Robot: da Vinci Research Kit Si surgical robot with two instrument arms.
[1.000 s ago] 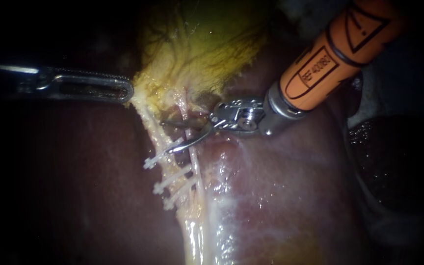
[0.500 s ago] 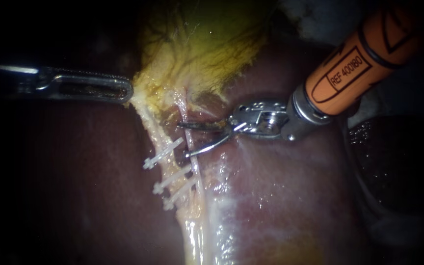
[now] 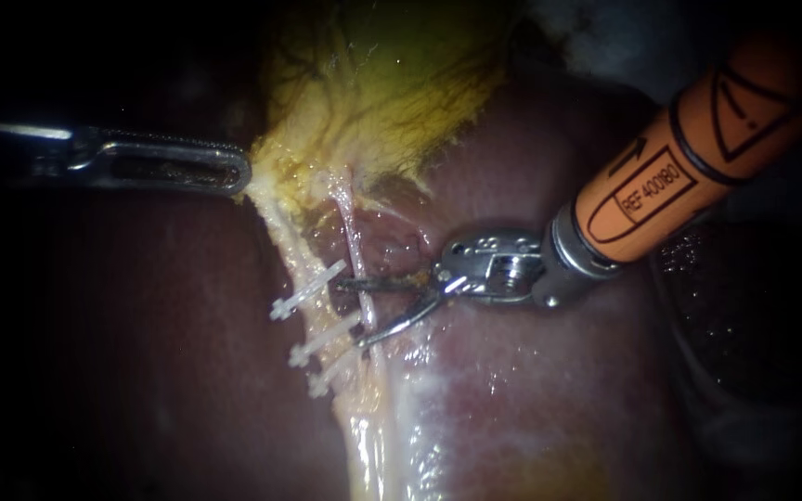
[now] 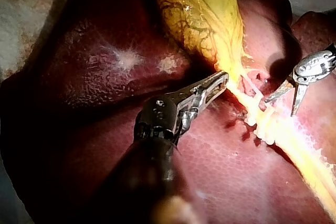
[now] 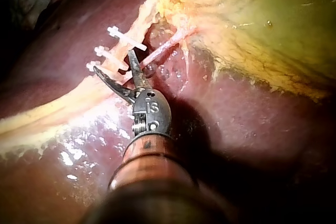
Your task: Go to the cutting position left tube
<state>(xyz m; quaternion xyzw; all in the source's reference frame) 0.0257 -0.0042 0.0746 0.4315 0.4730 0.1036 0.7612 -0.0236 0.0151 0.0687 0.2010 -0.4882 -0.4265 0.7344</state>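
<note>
Blades of my right instrument (image 3: 351, 312) stand parted around a thin pink tube (image 3: 349, 218), their tips just right of the left tube (image 3: 282, 243) with its three white clips (image 3: 306, 289). At left, my left instrument (image 3: 234, 173) clamps the gallbladder (image 3: 392, 83) edge.

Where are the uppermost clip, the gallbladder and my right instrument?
uppermost clip (image 3: 313, 288): endoscope view, middle of its length.
gallbladder (image 3: 392, 93): endoscope view, yellow wall.
right instrument (image 3: 353, 313): endoscope view, midway between its open tips.
</note>
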